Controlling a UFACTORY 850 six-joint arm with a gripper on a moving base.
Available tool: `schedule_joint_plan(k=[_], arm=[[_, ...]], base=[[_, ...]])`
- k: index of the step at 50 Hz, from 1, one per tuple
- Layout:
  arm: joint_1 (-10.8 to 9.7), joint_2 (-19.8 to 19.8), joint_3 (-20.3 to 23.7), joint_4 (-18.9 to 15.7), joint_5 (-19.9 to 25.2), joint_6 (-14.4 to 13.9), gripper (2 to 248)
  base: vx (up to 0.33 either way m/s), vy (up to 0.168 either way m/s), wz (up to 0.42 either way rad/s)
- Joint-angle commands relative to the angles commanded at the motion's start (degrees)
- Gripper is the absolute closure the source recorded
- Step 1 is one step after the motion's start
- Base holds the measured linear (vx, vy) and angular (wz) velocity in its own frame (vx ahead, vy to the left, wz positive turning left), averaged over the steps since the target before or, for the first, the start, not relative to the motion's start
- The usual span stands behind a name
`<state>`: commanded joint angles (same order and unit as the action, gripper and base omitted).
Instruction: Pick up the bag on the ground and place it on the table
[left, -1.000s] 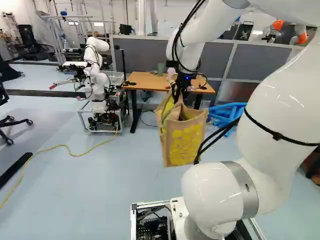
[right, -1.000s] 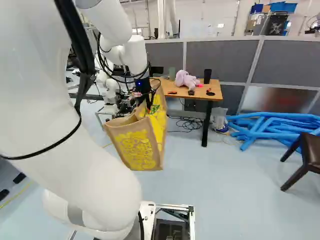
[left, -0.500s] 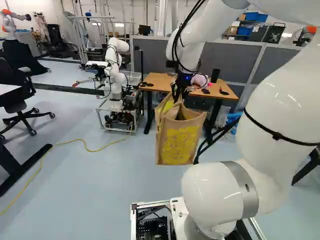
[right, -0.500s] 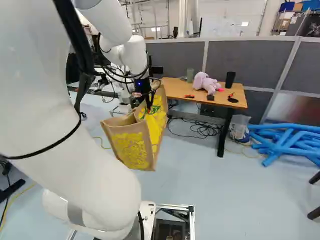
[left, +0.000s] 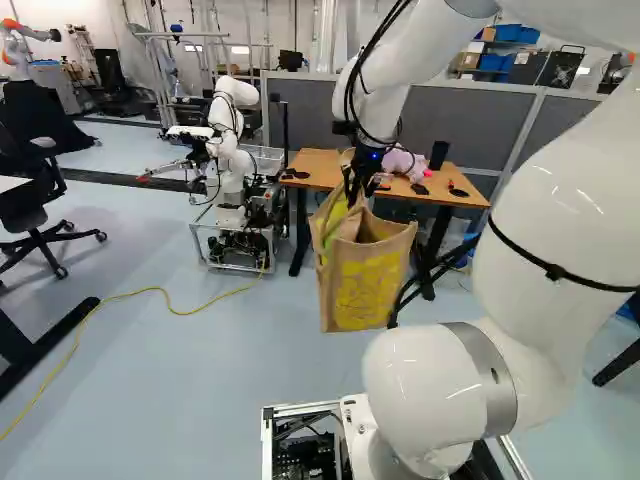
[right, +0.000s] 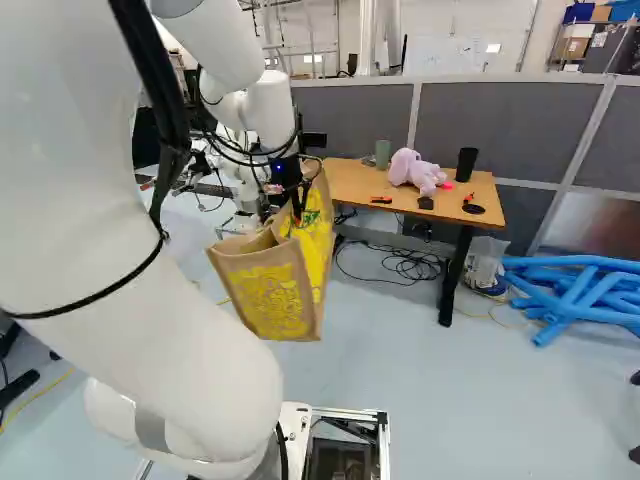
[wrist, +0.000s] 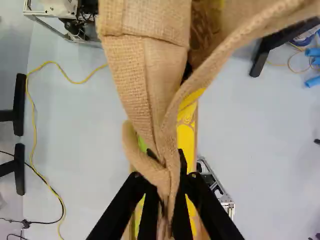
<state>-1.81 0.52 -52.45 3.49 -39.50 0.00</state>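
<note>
Short of the near edge of the desk (right: 352, 183), the bag (left: 365, 290) is hanging above the floor (right: 420, 390) from the gripper (left: 350, 198), whose fingers (wrist: 148, 215) are clamping its burlap handle from both sides; on the desk a pink plush toy (right: 420, 173) is lying towards the far edge, between a green cup (right: 382, 154) and a black cup (right: 466, 164), the black one standing near the far right corner; beyond the left edge another robot (left: 235, 165) is standing

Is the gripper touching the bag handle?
Touching. The wrist view shows the bag handle bunched between the two fingers of the gripper, one bearing on it from each side.
</note>
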Motion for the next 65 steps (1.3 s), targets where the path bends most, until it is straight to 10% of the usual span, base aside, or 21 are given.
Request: schedule_joint_plan(k=[65], arm=[[0.0,0.0,0.0,0.0,0.0,0.0,222]], base=[[0.140,0.004,0.005]])
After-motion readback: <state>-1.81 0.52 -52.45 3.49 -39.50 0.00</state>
